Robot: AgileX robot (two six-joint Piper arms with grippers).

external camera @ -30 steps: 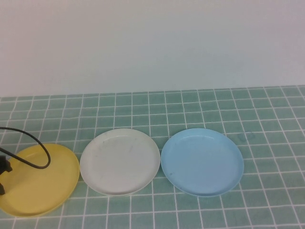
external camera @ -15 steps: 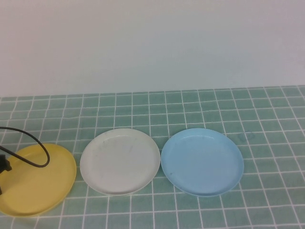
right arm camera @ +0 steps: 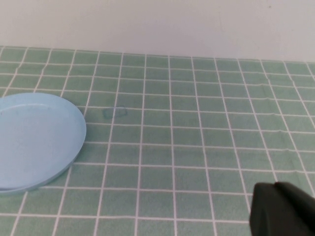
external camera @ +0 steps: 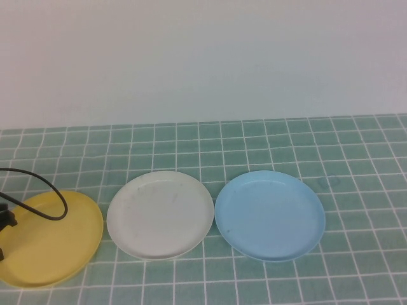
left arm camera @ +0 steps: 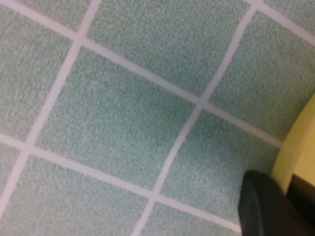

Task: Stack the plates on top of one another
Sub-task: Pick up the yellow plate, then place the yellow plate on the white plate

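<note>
We count three plates in a row on the green tiled table [external camera: 267, 143]: one yellow plate [external camera: 54, 244] on the left, one white plate [external camera: 160, 213] in the middle, one light blue plate [external camera: 270, 215] on the right. None sits on another; white and blue lie just beside each other, rims almost touching. One black cable [external camera: 44, 202] loops over the yellow plate.

The left gripper [left arm camera: 288, 196] sits at the yellow plate's outer left rim. In its wrist view we see a dark finger [left arm camera: 263, 206] on either side of the yellow edge, seemingly pinching it, though we cannot be sure of contact.

The right gripper [right arm camera: 283, 209] hangs over bare tiles, well apart from the blue plate, its fingers shut on nothing.
</note>
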